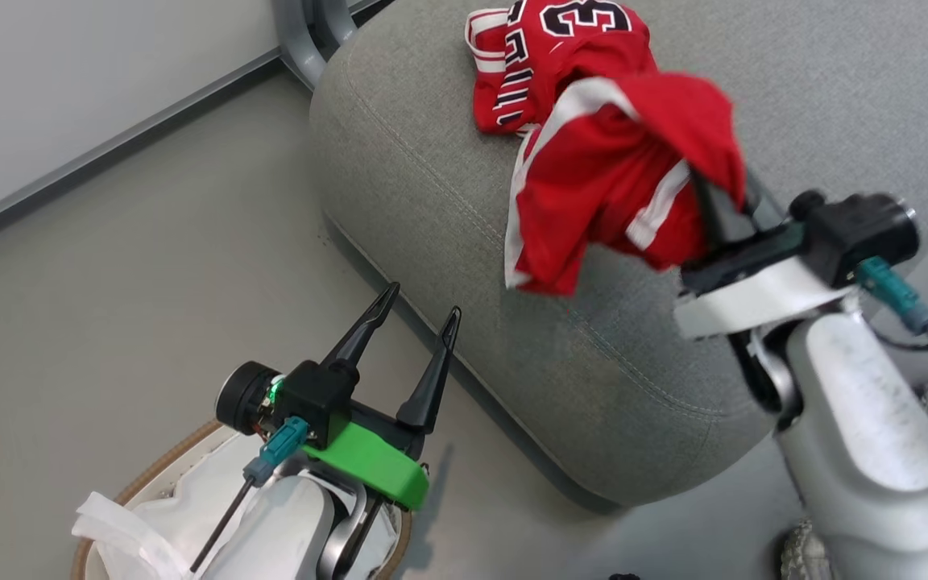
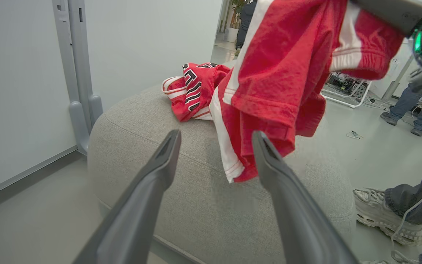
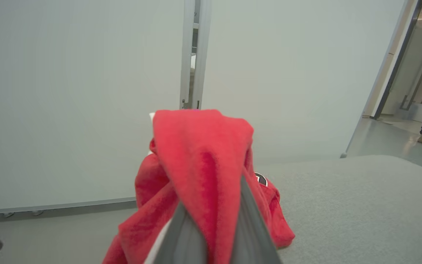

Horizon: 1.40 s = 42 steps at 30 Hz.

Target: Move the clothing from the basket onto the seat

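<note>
Above the seat, clothing hangs from the right claw.

The near and right parts of the seat lie bare and open from above, but a heaped jersey fills its far corner and a hanging garment, pinched in the right gripper, drapes over the middle. The left gripper, fingers spread, has bare floor around it between basket and seat edge. A person's shoe stands apparently close by the seat's side
</note>
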### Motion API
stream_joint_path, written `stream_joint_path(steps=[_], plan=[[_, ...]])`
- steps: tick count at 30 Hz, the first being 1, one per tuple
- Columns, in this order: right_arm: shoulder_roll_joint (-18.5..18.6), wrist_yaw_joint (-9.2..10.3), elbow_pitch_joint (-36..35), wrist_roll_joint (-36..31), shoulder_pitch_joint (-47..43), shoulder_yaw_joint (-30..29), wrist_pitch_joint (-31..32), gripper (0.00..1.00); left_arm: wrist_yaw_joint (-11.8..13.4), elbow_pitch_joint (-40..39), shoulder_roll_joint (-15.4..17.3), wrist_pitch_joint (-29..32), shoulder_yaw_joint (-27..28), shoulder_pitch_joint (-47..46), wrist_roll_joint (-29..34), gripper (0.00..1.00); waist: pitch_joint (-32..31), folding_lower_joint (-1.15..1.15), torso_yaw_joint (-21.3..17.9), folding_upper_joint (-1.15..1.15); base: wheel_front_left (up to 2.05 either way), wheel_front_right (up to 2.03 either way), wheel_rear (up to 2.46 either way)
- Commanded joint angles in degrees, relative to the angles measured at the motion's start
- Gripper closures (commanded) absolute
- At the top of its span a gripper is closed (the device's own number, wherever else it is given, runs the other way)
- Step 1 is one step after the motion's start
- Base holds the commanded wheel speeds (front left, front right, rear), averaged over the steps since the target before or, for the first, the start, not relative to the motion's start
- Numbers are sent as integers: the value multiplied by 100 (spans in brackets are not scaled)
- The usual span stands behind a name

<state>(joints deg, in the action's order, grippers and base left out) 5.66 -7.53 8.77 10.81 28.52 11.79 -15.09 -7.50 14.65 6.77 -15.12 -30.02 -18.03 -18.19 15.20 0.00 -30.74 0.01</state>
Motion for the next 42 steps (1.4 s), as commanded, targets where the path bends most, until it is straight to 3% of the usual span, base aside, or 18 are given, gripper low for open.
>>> stream_joint_path(steps=[1,11,20,30,42], plan=[[109,8,-50,-75,273,-140,-9,100,1,19,90,-2,-24,-161,-3,0,202,0,99,-1,0,0,0],[880,8,-273,-274,1741,-1147,-9,100,1,-18,272,-2,-216,-606,121,0,1104,0,503,-1,0,0,0],[1277,8,399,-524,2443,-1626,-9,100,1,-212,290,-3,-396,-1139,211,0,1919,0,981,-1,0,0,0],[1065,8,1331,-844,2525,-2175,-9,100,1,-309,303,-3,-502,-1588,312,0,2681,0,1470,-1,0,0,0],[739,8,1887,-952,2081,-2441,-8,100,1,-369,265,-2,-421,-1692,357,0,3041,0,1644,-1,0,0,0]])
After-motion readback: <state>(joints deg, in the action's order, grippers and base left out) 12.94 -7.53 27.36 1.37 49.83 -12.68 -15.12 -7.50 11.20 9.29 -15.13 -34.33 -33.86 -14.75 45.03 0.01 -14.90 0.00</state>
